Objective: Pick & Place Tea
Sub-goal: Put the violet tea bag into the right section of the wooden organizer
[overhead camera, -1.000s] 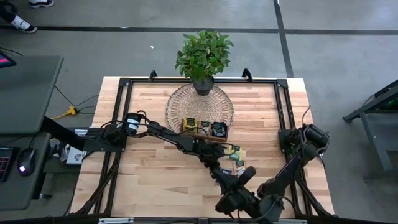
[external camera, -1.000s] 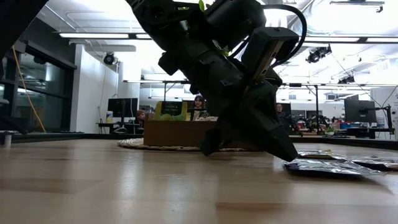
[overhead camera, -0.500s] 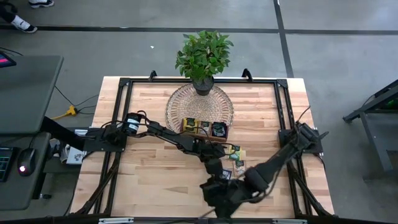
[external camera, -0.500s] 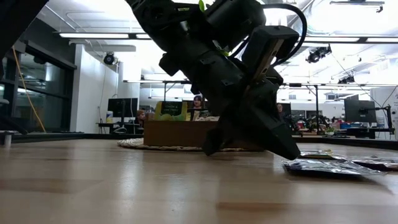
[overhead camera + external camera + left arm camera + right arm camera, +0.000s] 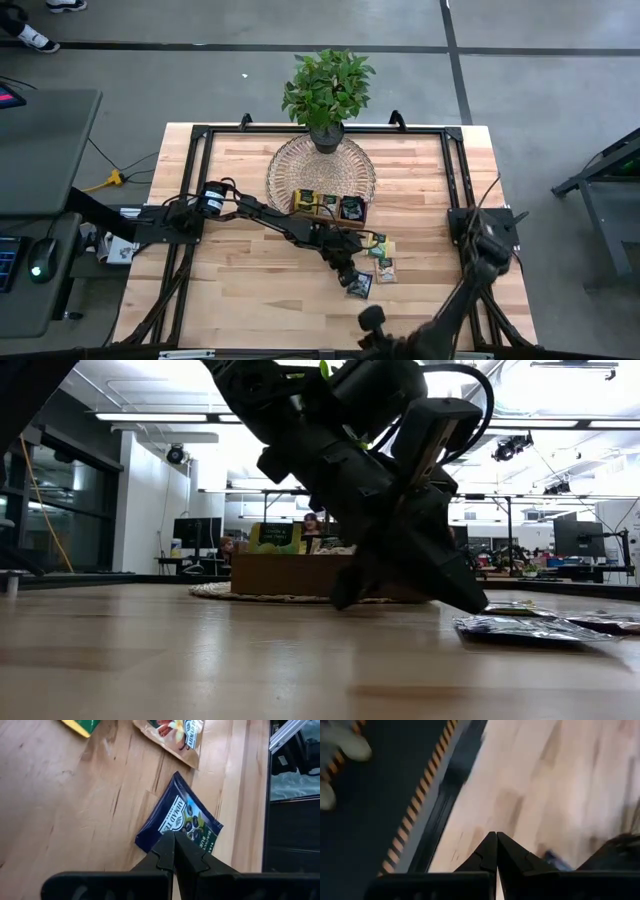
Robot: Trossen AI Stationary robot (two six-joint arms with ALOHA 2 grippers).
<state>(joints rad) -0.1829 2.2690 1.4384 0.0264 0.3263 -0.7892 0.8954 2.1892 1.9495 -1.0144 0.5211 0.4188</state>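
Your left gripper (image 5: 174, 840), fingers pressed together, is empty, just over the near corner of a dark blue tea sachet (image 5: 181, 819) lying flat just in front of the wooden tray (image 5: 329, 208). That thin corner grip could slip when you lift.

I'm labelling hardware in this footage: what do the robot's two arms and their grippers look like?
Both arms are dark, nearly black, built of chunky jointed segments with black cables looped along them. The left arm carries a round silver-and-blue joint cap near its base. The left gripper and right gripper each end in two matte black, wedge-shaped fingers tapering to a point, mounted on a wide black crossbar.
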